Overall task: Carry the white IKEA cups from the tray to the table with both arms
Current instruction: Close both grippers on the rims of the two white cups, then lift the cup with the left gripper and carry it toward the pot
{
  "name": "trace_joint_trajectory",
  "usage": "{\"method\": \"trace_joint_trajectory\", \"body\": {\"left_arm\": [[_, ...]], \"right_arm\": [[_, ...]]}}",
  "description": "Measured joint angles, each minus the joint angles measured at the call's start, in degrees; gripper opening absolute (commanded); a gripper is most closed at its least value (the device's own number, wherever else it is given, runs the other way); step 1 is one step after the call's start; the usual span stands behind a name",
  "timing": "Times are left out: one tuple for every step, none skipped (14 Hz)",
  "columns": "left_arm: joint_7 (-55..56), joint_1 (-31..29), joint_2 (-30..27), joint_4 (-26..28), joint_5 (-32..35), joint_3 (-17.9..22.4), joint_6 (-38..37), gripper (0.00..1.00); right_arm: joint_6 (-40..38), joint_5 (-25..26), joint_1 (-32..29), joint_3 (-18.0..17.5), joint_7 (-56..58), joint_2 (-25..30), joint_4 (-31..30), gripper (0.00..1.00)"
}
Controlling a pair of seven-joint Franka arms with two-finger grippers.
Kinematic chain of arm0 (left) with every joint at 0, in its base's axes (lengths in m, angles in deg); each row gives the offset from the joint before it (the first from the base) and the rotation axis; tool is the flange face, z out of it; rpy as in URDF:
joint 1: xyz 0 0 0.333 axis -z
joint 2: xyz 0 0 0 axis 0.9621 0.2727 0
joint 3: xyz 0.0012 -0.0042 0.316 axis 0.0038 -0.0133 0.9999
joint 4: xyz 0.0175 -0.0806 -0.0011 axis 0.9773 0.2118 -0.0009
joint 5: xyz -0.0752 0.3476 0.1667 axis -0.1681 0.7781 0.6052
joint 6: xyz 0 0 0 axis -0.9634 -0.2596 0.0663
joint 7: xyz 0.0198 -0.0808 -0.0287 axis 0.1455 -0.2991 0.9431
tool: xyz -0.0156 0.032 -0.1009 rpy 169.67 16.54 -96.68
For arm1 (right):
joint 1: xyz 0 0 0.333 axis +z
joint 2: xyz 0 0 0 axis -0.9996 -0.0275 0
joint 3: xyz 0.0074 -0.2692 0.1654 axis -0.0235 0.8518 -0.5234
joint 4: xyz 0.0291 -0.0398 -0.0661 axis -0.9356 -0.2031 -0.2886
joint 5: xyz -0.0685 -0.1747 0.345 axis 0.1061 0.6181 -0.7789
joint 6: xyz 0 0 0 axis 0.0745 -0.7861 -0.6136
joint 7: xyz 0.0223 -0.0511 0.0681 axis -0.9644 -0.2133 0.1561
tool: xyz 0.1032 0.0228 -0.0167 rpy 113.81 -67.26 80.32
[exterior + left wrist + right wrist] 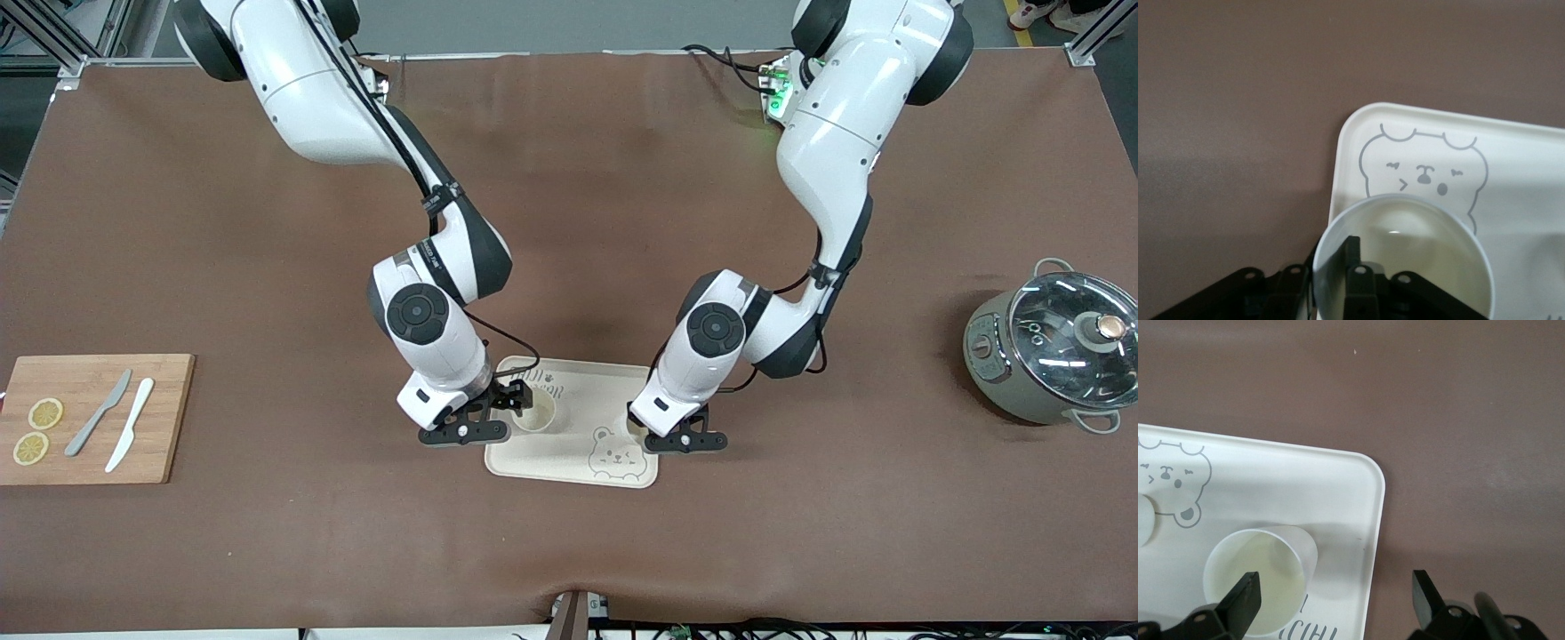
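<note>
A cream bear-print tray (569,453) lies near the front middle of the table. One white cup (536,411) stands upright on the tray's end toward the right arm; it also shows in the right wrist view (1258,587). My right gripper (1335,587) is open wide over it, one fingertip (1245,595) above the cup's mouth, the other off the tray. It shows in the front view (471,425). The second cup (1405,267) sits by the bear print, mostly hidden in the front view (634,428). My left gripper (1331,250) is closing on its wall, one finger (1351,250) inside.
A wooden cutting board (89,418) with two lemon slices, a grey knife and a white knife lies at the right arm's end. A grey pot (1049,356) with a glass lid stands at the left arm's end. Bare brown table surrounds the tray.
</note>
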State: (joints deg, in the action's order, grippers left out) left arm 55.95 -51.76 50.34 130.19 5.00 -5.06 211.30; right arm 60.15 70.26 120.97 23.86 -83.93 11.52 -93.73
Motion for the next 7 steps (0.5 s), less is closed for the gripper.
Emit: {"method": "trace_joint_trajectory", "body": {"left_arm": [[0.16, -0.03, -0.06, -0.19, 0.01, 0.1, -0.04, 0.0], [0.36, -0.11, -0.13, -0.32, 0.01, 0.28, -0.05, 0.0], [0.58, -0.24, -0.3, -0.47, 0.02, 0.47, -0.06, 0.0], [0.67, -0.45, -0.69, -0.67, 0.02, 0.65, -0.33, 0.0], [0.67, -0.78, -1.43, -0.93, 0.02, 0.7, -1.27, 0.0], [0.67, -1.1, -2.43, -1.19, 0.03, 0.73, -2.64, 0.0], [0.67, -1.48, -3.73, -1.34, 0.07, 0.75, -4.01, 0.0]], "right_arm": [[0.39, 0.0, 0.15, 0.0, 0.0, -0.2, 0.0, 1.0], [0.75, 0.0, 0.32, 0.0, 0.0, -0.44, 0.0, 1.0], [1.2, 0.0, 0.46, 0.0, 0.0, -0.74, 0.0, 1.0], [1.61, 0.0, 0.56, 0.0, 0.01, -1.08, 0.0, 1.0], [2.05, 0.0, 0.67, 0.0, 0.02, -1.48, 0.0, 1.0], [2.48, 0.04, 0.81, 0.0, 0.03, -1.87, -0.01, 1.0], [2.75, 0.08, 0.93, 0.0, 0.03, -2.17, 0.0, 1.0]]}}
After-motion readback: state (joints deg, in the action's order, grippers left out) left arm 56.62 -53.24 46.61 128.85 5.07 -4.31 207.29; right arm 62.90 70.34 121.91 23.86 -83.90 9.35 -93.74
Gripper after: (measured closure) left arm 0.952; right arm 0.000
